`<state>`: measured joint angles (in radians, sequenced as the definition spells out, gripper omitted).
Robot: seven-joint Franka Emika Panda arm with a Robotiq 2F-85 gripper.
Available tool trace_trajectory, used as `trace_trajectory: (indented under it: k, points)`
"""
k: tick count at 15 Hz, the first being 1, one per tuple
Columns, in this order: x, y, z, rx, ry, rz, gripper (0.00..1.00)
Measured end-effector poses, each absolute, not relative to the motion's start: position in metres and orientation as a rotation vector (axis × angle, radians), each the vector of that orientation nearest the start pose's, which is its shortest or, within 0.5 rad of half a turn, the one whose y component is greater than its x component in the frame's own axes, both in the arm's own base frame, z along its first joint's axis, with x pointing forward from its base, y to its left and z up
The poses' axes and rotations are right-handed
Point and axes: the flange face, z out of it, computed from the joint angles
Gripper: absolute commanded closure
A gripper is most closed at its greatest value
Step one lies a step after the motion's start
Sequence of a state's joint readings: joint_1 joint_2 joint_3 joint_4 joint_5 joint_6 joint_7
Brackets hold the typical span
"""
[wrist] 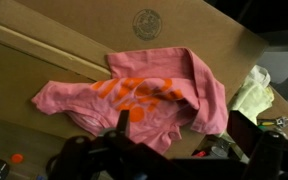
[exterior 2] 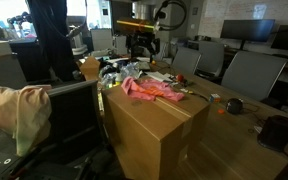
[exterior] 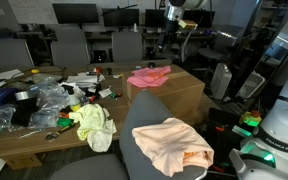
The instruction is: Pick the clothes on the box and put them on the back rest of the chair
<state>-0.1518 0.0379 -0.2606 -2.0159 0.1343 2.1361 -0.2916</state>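
The pincer (exterior 2: 141,50) hangs at the upper centre of the frame in an exterior view, above the far end of the cardboard box (exterior 2: 154,135). From the wrist view its jaws look spread apart with nothing between them. The pink garment (wrist: 149,100) lies crumpled across the box top, filling the middle of the wrist view, untouched. At the lower centre of an exterior view the grey chair (exterior: 139,125) has a peach cloth (exterior: 174,145) draped over it, and a pale yellow cloth (exterior: 94,125) droops off the cluttered surface (exterior: 24,140) at lower left.
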Motion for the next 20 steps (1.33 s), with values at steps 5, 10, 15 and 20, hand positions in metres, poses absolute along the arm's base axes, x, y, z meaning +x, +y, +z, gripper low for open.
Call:
trace_trajectory:
  k: [5,10,15,20]
  points:
    - [0.552,-0.246,0.372,-3.117,0.399,-0.075,0.00]
    - [0.567,-0.252,0.327,-3.146,0.468,0.032,0.00]
    - [0.578,-0.247,0.304,-3.081,0.496,0.089,0.00]
    - [0.579,-0.247,0.284,-3.017,0.519,0.172,0.00]
